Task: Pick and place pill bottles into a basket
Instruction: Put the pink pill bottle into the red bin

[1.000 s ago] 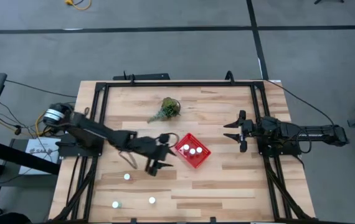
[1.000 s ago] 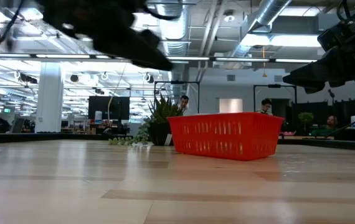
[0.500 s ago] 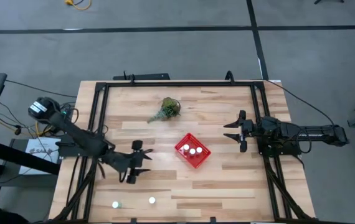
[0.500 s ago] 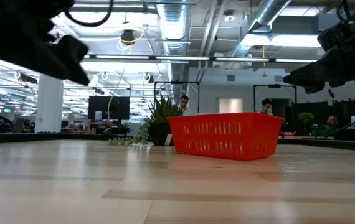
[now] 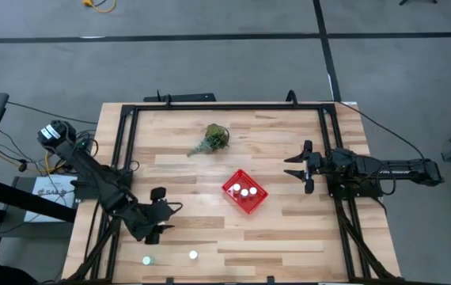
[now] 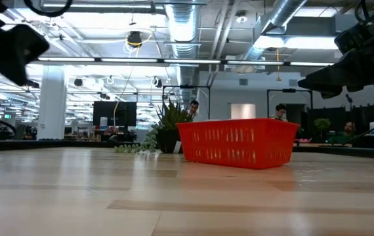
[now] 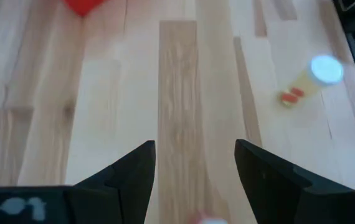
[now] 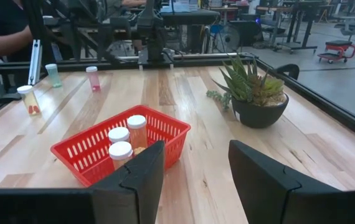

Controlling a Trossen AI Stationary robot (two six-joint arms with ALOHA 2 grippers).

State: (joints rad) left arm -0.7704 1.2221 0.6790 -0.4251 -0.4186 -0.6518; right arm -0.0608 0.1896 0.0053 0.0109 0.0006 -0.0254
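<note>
Left gripper (image 5: 162, 218) pulled back from basket (image 5: 245, 191) toward near-left table area, fingers wide, empty. Three pill bottles (image 5: 244, 191) in basket, two (image 5: 193, 255) loose near front edge. Potted plant (image 5: 214, 138) behind basket. Right gripper (image 5: 298, 167) parked right, fingers spread.

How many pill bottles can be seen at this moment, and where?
6 pill bottles. Three stand in the red basket; three loose bottles stand on the table near the left arm, one below the open left gripper, hidden in the high view. The right gripper waits, open.
</note>
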